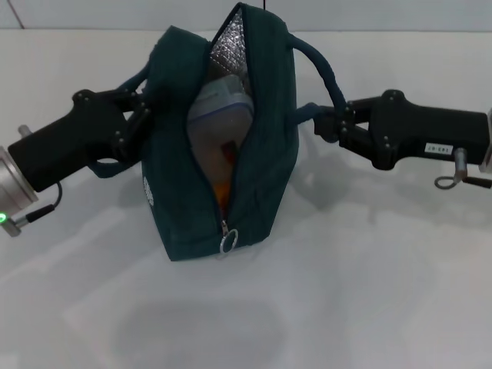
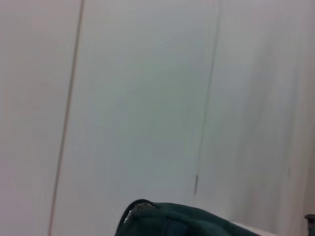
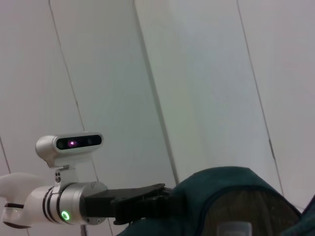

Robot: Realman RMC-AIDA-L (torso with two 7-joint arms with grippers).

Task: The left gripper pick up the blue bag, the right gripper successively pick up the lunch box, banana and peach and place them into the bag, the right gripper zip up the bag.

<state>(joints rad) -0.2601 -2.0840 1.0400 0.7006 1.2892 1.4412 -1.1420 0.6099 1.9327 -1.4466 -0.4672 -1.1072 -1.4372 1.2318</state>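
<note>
Fingers of my left gripper point(image 1: 138, 115) are clamped on the blue bag point(image 1: 265, 115) by its L-side handle; fingers of my right gripper point(image 1: 332, 125) are closed on the R-side handle loop point(image 1: 319, 65), so both arms hold the bag w/ its mouth spread, seen from the head cam. Zip pull point(image 1: 228, 243) sits at the near end, track not run yet. Lunch box point(image 1: 219, 104) is inside, upright-ish; sth orange below it, prob the banana point(image 1: 223, 192). Peach I can't make out. Zipping is likely next: R should let go of the loop, pinch the pull ring, L keeps the fabric taut.

L wrist cam: only a bag edge point(image 2: 187, 221) against the wall.

R wrist cam: left gripper point(image 3: 147, 206) at the bag point(image 3: 231, 196), lining visible, part of lunch box showing
</note>
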